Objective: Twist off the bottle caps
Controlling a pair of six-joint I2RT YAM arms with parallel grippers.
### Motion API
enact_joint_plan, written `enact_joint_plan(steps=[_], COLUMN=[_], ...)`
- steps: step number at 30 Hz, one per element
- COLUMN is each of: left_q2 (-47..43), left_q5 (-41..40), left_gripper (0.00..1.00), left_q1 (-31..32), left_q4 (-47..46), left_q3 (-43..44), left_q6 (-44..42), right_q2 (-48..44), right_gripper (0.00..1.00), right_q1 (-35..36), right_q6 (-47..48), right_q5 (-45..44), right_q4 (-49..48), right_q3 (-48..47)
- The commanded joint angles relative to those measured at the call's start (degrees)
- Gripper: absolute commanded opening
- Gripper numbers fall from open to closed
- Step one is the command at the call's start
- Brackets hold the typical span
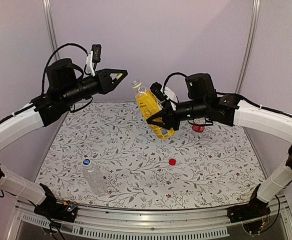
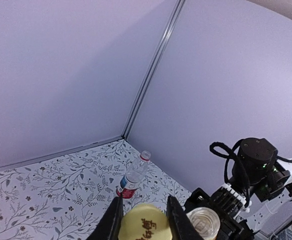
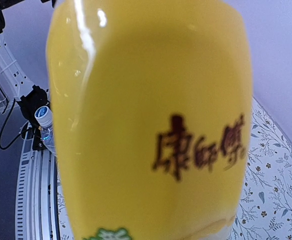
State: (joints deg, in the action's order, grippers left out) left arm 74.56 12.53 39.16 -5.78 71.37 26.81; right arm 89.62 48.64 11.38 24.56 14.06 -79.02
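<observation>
My right gripper [image 1: 162,119] is shut on the bottle of yellow-orange liquid [image 1: 153,112], holding it tilted above the table; the bottle fills the right wrist view [image 3: 151,125] and hides the fingers there. Its neck [image 1: 135,85] is bare, and the open mouth [image 2: 203,220] shows in the left wrist view. My left gripper [image 1: 116,76] hangs up to the left of the neck, shut on the yellow cap [image 2: 144,222]. A red cap [image 1: 172,161] lies loose on the table. The clear bottle [image 1: 94,176] stands at the front left with its blue cap [image 1: 86,162] on.
A red-labelled bottle [image 2: 132,177] stands uncapped near the back right corner, partly behind my right arm [image 1: 221,110]. Grey walls [image 1: 151,40] close the back and sides. The floral mat [image 1: 135,150] ends at a metal rail [image 1: 151,215] along the front.
</observation>
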Motion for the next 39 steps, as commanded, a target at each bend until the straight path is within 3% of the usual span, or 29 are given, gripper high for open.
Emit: enact_joint_plan(steps=[1, 9, 22, 32, 39], left_q2=[-1.82, 2.6, 18.84, 30.62, 37.67], left_q5=[-4.04, -2.05, 5.96, 11.99, 10.56], left_gripper=[0.17, 0.15, 0.16, 0.15, 0.15], left_q1=[-0.78, 0.4, -0.16, -1.66, -1.76], left_q4=[-1.2, -0.12, 9.4, 11.75, 15.82], left_q3=[-3.83, -7.09, -0.55, 4.03, 8.14], left_q6=[-7.57, -15.14, -24.79, -28.79, -32.02], right_q2=[-4.39, -8.37, -13.1, -16.31, -17.96], right_gripper=[0.3, 0.3, 0.3, 0.3, 0.3], right_q1=[-1.16, -3.75, -6.23, -7.11, -7.56], right_q6=[-1.28, -2.78, -4.85, -5.05, -5.23], right_q5=[-0.11, -1.78, -2.95, -3.87, -3.73], right_q4=[-1.4, -1.83, -3.54, -4.06, -4.11], right_q3=[1.09, 2.82, 7.28, 9.65, 11.1])
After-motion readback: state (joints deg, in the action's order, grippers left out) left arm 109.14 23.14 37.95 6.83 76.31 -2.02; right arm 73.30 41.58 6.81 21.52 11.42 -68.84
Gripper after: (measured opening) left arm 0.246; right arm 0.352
